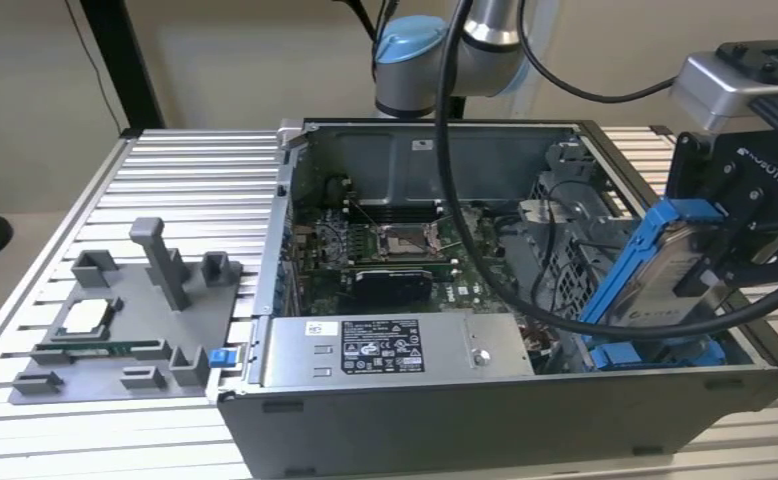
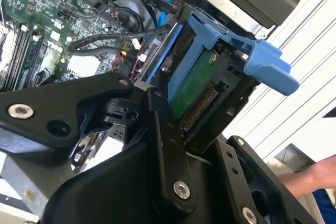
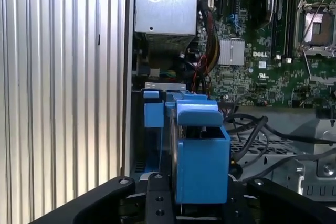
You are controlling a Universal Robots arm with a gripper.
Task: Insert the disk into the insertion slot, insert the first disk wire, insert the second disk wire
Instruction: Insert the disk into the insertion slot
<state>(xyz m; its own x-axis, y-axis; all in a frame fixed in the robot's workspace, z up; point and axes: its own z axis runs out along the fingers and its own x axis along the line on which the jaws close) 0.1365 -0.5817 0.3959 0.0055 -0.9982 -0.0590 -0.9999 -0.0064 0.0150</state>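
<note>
Black gripper (image 2: pixel 197 109) linkages fill the foreground in both wrist views. Its fingers (image 2: pixel 164 129) are pressed against the two flat faces of the disk (image 2: pixel 195 85), pinching it. The green circuit board and connector row of the disk face the second wrist camera.

- Blue carrier (image 3: pixel 202 156) is clipped round the disk, with its tab end pointing away from the gripper body.
- Exterior view: gripper (image 1: pixel 725 262) is at the exterior view's right and holds the disk (image 1: pixel 667 285) on edge and tilted. The upper end stands above the rim of the computer case (image 1: pixel 496 420). The lower end is down at the blue fittings of the insertion slot (image 1: pixel 629 355). Cannot tell whether it is seated.
- First wrist view: insertion slot (image 3: pixel 154 109) lies just beyond the carrier, beside the case wall.
- Black cables (image 3: pixel 252 129) lie just beside the disk, over grey perforated metal.
- Motherboard (image 1: pixel 389 250) sits mid-case. Power supply box (image 1: pixel 376 350) lies along the near wall.
- Grey fixture tray (image 1: pixel 122 330) is on the ribbed table (image 1: pixel 189 180), well apart from the gripper, at the exterior view's left.
</note>
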